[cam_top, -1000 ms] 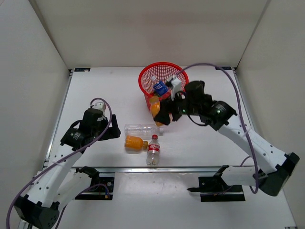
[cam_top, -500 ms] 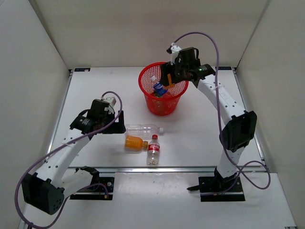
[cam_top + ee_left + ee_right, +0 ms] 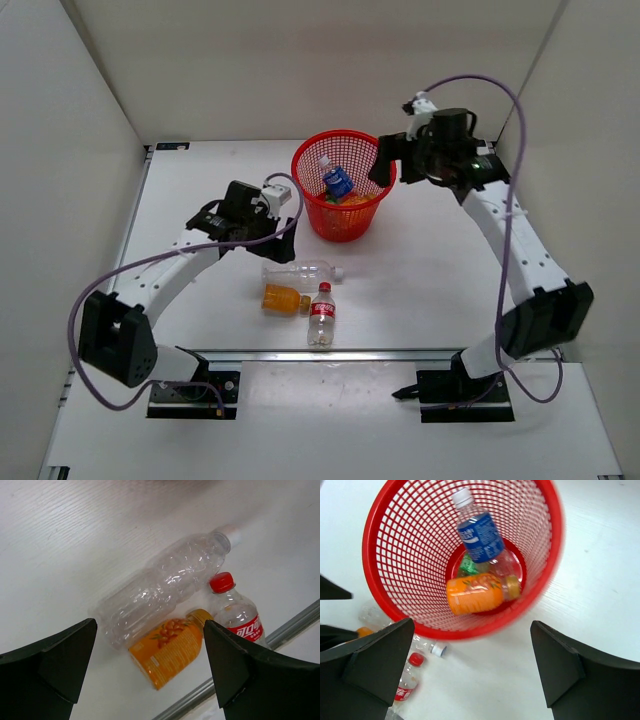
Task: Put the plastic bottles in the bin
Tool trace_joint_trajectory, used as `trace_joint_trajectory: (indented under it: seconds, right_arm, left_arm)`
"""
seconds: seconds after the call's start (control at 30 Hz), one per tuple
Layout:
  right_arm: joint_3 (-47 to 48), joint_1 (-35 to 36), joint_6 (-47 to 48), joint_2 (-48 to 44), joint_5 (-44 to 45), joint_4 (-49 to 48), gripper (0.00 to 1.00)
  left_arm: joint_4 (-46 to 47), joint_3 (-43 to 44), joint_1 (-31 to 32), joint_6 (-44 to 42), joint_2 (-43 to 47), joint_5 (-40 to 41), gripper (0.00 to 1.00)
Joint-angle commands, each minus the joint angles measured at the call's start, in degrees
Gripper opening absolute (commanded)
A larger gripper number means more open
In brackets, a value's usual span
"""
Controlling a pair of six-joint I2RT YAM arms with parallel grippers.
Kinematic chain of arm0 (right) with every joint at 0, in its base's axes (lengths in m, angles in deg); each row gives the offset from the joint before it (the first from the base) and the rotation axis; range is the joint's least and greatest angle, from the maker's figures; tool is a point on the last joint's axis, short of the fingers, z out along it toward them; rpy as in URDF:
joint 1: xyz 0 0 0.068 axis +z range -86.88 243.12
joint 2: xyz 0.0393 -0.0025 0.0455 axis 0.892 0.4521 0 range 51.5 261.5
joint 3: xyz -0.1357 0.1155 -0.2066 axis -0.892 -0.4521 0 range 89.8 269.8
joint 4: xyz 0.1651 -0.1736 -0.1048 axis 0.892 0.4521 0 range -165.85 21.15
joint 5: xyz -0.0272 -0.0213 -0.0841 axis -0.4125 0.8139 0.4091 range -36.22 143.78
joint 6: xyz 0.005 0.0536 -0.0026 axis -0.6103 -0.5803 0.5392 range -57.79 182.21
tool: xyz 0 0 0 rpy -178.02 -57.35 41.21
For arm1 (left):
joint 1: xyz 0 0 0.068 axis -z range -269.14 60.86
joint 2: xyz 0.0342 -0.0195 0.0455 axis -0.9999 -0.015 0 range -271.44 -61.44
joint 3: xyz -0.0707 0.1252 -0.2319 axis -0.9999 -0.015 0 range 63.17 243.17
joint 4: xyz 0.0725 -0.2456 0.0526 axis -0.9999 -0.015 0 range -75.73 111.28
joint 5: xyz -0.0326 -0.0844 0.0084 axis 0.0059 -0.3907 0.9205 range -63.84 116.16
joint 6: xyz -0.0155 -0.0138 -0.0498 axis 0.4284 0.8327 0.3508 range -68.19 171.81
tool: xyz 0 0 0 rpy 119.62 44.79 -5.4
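Observation:
The bin (image 3: 303,158) is a red mesh basket at the back middle of the table. Inside the bin (image 3: 369,545) lie a blue-labelled bottle (image 3: 480,537), an orange-filled bottle (image 3: 477,594) and part of a green one (image 3: 467,565). My right gripper (image 3: 392,166) hangs open and holds nothing beside the bin's right rim, high over it. On the table lie a clear bottle (image 3: 165,587), a second orange bottle (image 3: 170,652) and a red-capped cola bottle (image 3: 237,620). My left gripper (image 3: 150,625) is open above these three, touching none.
A metal rail (image 3: 400,352) runs along the table's near edge, just past the cola bottle (image 3: 321,315). White walls close the table on three sides. The right arm's purple cable (image 3: 500,100) loops above its wrist.
My right gripper carried an orange bottle up over the bin, opened and dropped it in, then drew right of the rim. My left arm swung right toward the lying bottles.

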Motion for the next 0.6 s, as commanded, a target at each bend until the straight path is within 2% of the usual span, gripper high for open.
trace_joint_trajectory:
  seconds: [0.0,0.13,0.23,0.27,0.4,0.57]
  right_arm:
    - [-6.76,-4.45,-3.56,-8.43,-4.36,-2.73,0.99]
    - [-15.99,-8.67,-4.44,-17.12,-5.33,-2.82,0.99]
    - [-19.69,-11.75,-6.29,-20.74,-5.33,-0.38,0.99]
    - [-20.31,-12.54,-6.90,-21.70,-5.85,-0.01,0.99]
    - [-27.59,-15.53,-9.10,-26.80,-7.43,-0.97,0.99]
    - [-32.87,-17.74,-10.07,-31.20,-7.44,-0.27,0.99]
  left_arm:
    - [2.28,2.93,2.01,-7.75,-3.99,-2.79,0.99]
    - [0.88,6.09,2.89,-12.32,-9.79,-5.15,0.99]
    - [1.22,6.36,2.11,-14.79,-11.38,-5.59,0.98]
    - [1.05,6.01,1.76,-15.67,-11.65,-8.04,0.99]
    - [0.52,6.27,2.71,-17.08,-14.01,-8.06,0.98]
    - [-0.18,6.88,5.00,-18.76,-18.41,-3.66,0.99]
